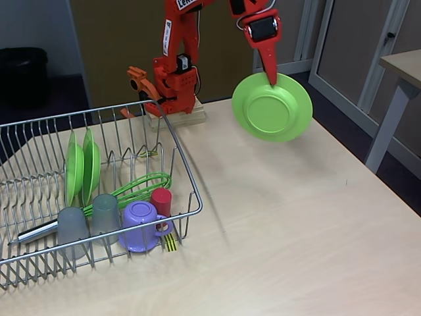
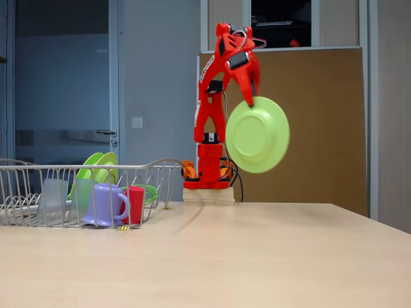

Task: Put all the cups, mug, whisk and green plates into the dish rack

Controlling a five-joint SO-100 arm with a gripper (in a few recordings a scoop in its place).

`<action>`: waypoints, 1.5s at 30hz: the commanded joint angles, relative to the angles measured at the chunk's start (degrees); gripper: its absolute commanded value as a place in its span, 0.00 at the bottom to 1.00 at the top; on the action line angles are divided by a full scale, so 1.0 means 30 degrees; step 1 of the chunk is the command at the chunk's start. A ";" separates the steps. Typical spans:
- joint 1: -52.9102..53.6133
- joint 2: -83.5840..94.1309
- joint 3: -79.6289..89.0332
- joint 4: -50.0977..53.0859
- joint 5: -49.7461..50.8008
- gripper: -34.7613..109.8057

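My red gripper is shut on the top rim of a green plate, which hangs high above the table, right of the dish rack. Two more green plates stand upright in the rack. The green whisk lies in the rack with its silver handle toward the left. Two grey cups, the red cup and the purple mug also sit inside it.
The arm's base stands on a wooden block at the table's far edge. A yellow-black tag hangs at the rack's near corner. Another table stands at the right.
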 commanded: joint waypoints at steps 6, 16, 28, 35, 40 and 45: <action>0.4395 0.4805 0.0205 0.0205 -0.4834 0.24; 1.2715 0.9082 0.7705 -0.3779 -1.0781 0.24; 1.8721 1.0137 1.3330 -0.7969 -1.1748 0.24; 2.0186 1.0811 1.7344 -1.1074 -1.1602 0.24; 2.0625 1.0840 1.8867 -1.2275 -1.1660 0.24; 2.0771 1.1309 2.0244 -1.3096 -1.1631 0.24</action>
